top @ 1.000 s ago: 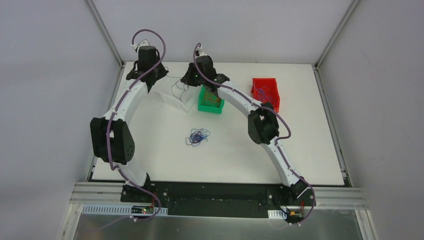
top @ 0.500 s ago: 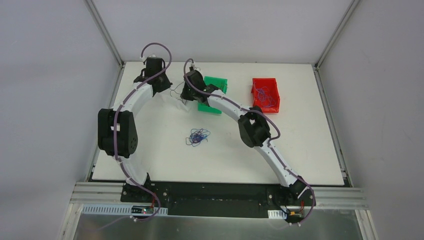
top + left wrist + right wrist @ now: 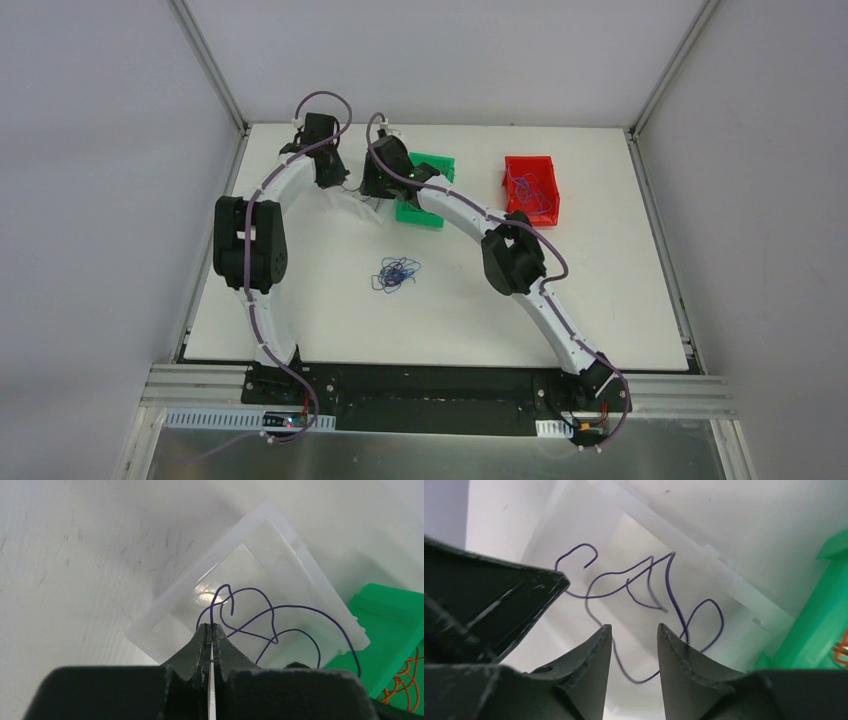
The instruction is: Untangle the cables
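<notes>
Above the white desk's (image 3: 620, 300) far edge, over a clear tray (image 3: 280, 555), the left hand (image 3: 212, 630) pinches a freed purple wire (image 3: 222, 586) while the right hand (image 3: 634, 627) gapes empty; the next move likely calls for releasing it there, the remaining tangle (image 3: 397, 273) lying mid-desk.

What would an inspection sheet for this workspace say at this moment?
Surface: white table, scuffed in the left wrist view.
Job's things: blue-purple tangle loose mid-table; purple wire over the clear tray; orange wires in the green bin; more wires in the red bin.
Clutter: nothing seen.
Grippers: left gripper shut on the purple wire; right gripper open, pinching nothing.
Cables: lilac arm cables run along both arms.
Surroundings: grey walls, metal frame rail.
</notes>
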